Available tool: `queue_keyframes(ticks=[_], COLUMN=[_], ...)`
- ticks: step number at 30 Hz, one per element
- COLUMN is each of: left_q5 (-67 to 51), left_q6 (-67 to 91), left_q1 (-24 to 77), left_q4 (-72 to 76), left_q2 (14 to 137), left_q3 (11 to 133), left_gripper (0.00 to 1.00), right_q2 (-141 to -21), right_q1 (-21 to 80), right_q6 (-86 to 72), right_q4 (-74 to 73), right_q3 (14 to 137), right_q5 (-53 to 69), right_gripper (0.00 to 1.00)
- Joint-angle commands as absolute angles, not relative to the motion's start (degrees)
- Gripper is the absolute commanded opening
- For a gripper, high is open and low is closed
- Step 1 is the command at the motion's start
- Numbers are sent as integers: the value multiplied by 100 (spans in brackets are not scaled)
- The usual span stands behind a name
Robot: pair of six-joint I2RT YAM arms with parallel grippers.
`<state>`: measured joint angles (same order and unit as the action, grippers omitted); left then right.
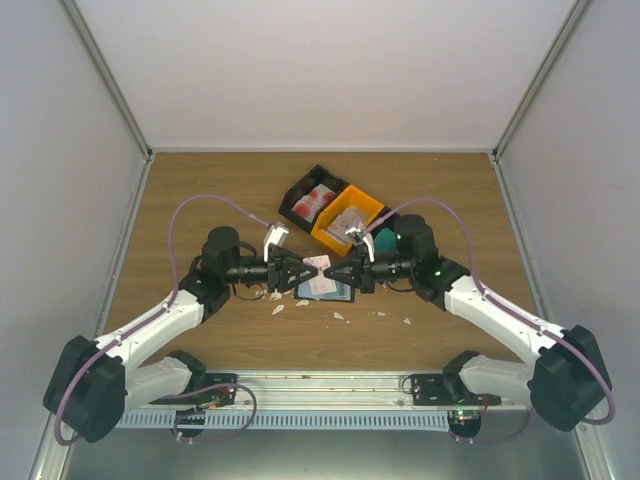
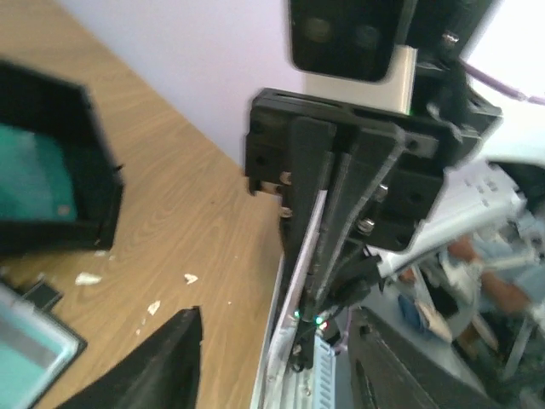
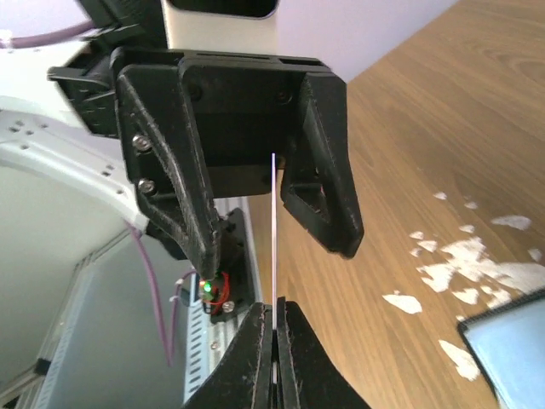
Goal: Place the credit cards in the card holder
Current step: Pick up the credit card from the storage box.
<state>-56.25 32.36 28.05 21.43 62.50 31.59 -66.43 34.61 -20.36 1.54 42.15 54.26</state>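
Note:
A pale credit card (image 1: 318, 264) with red marks is held face up above the table, between the two grippers, which face each other. My right gripper (image 3: 274, 328) is shut on the card's near edge; the card (image 3: 273, 230) shows as a thin white line. My left gripper (image 2: 281, 366) is open, and its fingers (image 3: 328, 196) stand on either side of the card without pressing it. The card holder (image 1: 328, 292), black-edged with a teal face, lies flat on the table just below the card. It also shows as the card holder (image 3: 511, 345) in the right wrist view and the card holder (image 2: 25, 341) in the left wrist view.
Behind the grippers a black bin (image 1: 310, 198) holds red-and-white cards and an orange bin (image 1: 348, 222) holds pale ones. A second black bin (image 2: 51, 183) holds teal cards. White scraps (image 1: 340, 315) litter the wooden table around the holder.

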Motion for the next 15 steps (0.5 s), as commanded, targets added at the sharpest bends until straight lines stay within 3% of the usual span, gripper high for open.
queue_keyframes(ticks=[1,4,8,11,15], left_q5=[-4131,-3079,-2416,-2270,-2238], left_q6=[3027,2986,3109,3172,3241], left_q1=[2839,2833,2839,2843,2845], left_q4=[1133,563,279,182,185], left_q2=[6292,6371,6650,7156,7898], left_q3=[3255,3238,3203,3264,3391], left_gripper=[58,67,69,62,46], right_q2=[-6675,-6715,-6841,-7061,-7618], right_q1=[3374,3330,3323,3322,3313], right_q6=[-2388,-2622,-3062,-3538,-4124], right_q4=[339,366,346,352,157], right_q3=[3998,3815,3638,3510,3550], right_q5=[4677,4227,3587,3198,2868], right_gripper=[1,1,1,0,0])
